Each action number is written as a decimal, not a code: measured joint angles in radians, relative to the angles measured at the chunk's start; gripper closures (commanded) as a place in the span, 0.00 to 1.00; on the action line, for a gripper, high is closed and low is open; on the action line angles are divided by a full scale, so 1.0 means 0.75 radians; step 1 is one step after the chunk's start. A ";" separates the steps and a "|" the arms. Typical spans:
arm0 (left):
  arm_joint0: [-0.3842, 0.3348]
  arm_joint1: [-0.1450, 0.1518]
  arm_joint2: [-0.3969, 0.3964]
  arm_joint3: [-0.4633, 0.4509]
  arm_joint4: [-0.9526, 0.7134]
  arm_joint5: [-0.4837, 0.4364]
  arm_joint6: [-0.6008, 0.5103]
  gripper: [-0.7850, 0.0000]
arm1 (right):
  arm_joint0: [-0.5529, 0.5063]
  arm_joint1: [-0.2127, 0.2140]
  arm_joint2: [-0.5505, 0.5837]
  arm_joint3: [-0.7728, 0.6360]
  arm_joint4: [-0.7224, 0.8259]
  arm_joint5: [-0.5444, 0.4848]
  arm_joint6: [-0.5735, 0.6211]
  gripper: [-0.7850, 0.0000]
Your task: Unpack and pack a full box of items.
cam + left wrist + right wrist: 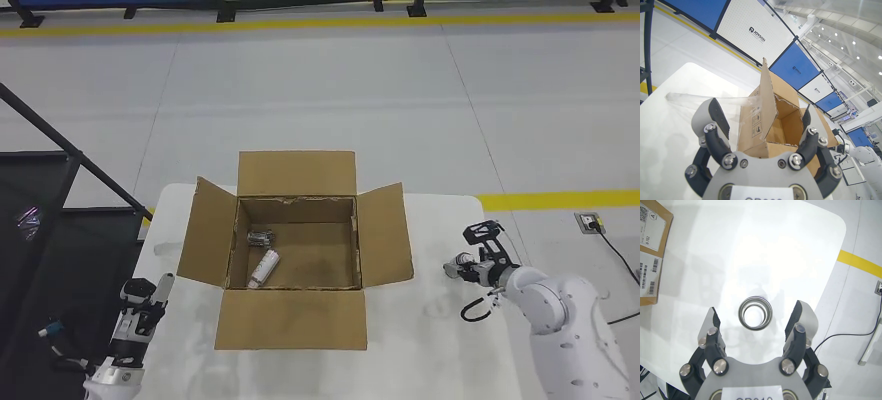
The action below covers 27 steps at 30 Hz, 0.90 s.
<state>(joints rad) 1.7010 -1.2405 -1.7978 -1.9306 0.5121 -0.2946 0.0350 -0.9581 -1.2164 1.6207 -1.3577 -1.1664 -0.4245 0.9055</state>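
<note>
An open cardboard box (290, 320) stands mid-table with all flaps folded out. Inside it lie a white bottle (264, 268) and a small grey item (260, 238). A metal can (755, 319) stands upright on the white table (757, 247) to the right of the box. My right gripper (755, 310) hangs open above the can, one finger on each side and not touching it; in the top view it (470, 262) is near the table's right edge. My left gripper (761, 106) is open and holds nothing, low at the table's front left (160, 288), facing the box (749, 117).
A strand of clear tape (696, 98) trails from the box's side over the table. A black frame (40, 230) stands left of the table. On the floor to the right are a yellow line (560, 200), a socket (590, 222) and a cable (848, 335).
</note>
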 measured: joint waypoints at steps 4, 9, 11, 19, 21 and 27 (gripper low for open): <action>0.000 0.000 0.000 0.000 0.000 0.000 0.000 0.00 | 0.032 0.005 -0.015 0.055 0.005 0.009 0.001 0.81; 0.000 0.000 0.000 0.000 0.000 0.000 0.000 0.00 | 0.050 0.014 -0.021 0.070 0.024 0.002 -0.003 1.00; 0.000 0.000 0.000 0.000 0.000 0.000 0.000 0.00 | 0.042 0.018 -0.015 0.033 0.034 0.010 -0.013 1.00; 0.000 0.000 0.000 0.000 0.000 0.000 0.000 0.00 | -0.130 0.020 -0.003 -0.574 0.044 0.229 -0.054 1.00; 0.000 0.000 0.000 0.000 0.000 0.000 0.000 0.00 | -0.174 0.018 -0.038 -0.774 0.016 0.279 -0.049 1.00; 0.000 0.000 0.000 0.000 0.000 0.000 0.000 0.00 | -0.111 0.001 -0.323 -1.075 -0.113 0.345 0.007 1.00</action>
<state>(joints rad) 1.7010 -1.2405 -1.7978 -1.9306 0.5121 -0.2946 0.0350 -1.0415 -1.2159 1.3781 -2.1637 -1.2511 -0.1654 0.9105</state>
